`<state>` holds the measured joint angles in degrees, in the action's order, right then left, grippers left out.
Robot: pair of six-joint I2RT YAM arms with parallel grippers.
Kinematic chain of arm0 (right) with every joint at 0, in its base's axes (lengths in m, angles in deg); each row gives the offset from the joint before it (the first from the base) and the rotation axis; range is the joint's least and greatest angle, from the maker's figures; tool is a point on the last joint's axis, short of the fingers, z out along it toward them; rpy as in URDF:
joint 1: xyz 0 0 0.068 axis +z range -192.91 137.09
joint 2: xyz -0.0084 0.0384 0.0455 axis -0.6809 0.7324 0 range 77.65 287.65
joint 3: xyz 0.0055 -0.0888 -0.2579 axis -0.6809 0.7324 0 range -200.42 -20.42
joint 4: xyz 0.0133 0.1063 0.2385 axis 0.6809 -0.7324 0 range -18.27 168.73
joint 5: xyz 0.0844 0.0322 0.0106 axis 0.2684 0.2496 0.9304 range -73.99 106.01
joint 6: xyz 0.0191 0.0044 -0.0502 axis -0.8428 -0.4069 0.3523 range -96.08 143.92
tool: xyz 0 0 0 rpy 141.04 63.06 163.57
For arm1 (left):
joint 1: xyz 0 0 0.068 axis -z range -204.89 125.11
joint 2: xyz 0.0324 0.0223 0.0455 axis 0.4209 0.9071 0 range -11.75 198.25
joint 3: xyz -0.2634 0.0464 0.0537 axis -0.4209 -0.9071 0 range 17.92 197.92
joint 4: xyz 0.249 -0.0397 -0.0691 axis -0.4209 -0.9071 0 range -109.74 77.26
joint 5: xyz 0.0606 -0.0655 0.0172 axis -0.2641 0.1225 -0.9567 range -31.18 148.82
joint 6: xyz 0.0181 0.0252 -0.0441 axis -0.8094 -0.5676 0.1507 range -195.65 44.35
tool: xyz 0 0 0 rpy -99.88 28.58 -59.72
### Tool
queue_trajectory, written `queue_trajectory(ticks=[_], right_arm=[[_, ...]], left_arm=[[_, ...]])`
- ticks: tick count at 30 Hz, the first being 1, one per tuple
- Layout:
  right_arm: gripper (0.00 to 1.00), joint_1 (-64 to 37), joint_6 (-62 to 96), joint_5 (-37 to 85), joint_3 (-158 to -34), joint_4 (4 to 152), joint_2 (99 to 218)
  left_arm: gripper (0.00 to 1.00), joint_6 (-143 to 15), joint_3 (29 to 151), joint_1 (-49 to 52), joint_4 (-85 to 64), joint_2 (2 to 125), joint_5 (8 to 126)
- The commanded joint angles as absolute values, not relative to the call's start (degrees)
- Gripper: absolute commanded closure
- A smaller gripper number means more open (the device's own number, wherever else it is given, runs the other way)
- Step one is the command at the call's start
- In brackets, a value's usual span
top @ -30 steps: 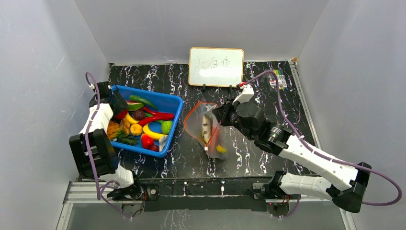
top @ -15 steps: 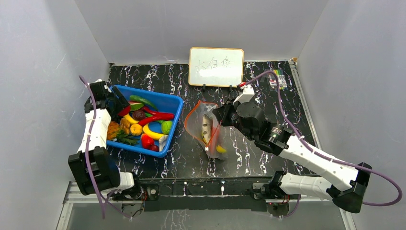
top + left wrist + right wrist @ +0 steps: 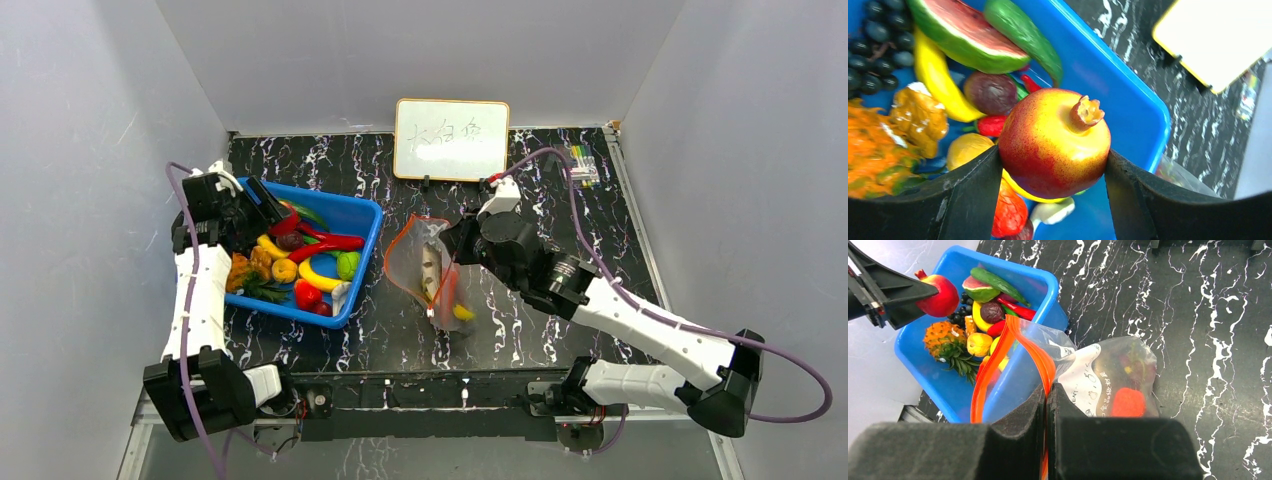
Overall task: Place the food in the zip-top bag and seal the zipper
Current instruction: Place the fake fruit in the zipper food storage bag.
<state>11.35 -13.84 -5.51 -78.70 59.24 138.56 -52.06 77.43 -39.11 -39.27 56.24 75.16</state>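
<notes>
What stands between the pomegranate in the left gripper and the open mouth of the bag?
Only the blue basket's right wall lies on that path. The pomegranate looks lifted above its rim. The right gripper pinches the zipper, holding the bag's mouth open.

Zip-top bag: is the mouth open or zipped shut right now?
Open. On the zip-top bag, the zipper spreads into a wide loop; the right gripper pinches one side of it.

Clear bag (image 3: 1098,370) gapes, seemingly part-filled; pomegranate (image 3: 1053,142) held aloft.
</notes>
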Motion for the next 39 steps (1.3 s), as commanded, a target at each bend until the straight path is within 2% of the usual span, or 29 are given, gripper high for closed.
queue_trajectory(ticks=[1,11,22,31,39], right_arm=[[1.0,11.39,-13.84,-6.24,-79.84,65.01,138.99],[1.0,11.34,-14.96,-5.7,-77.97,69.06,142.49],[1.0,11.36,-16.46,-5.08,-76.52,71.74,143.67],[1.0,11.4,-16.77,-5.35,-77.02,71.44,143.24],[1.0,11.4,-17.48,-5.18,-78.45,70.74,143.75]], left_arm=[[0.57,-51.86,79.03,-37.44,-41.68,53.38,84.35],[0.6,-45.71,75.15,-33.14,-33.55,48.64,98.45],[0.62,-42.72,76.34,-21.37,-30.65,46.98,99.89],[0.62,-39.97,78.65,-4.81,-26.44,50.03,102.74],[0.54,-42.8,78.48,-1.06,-30.02,51.77,101.43]])
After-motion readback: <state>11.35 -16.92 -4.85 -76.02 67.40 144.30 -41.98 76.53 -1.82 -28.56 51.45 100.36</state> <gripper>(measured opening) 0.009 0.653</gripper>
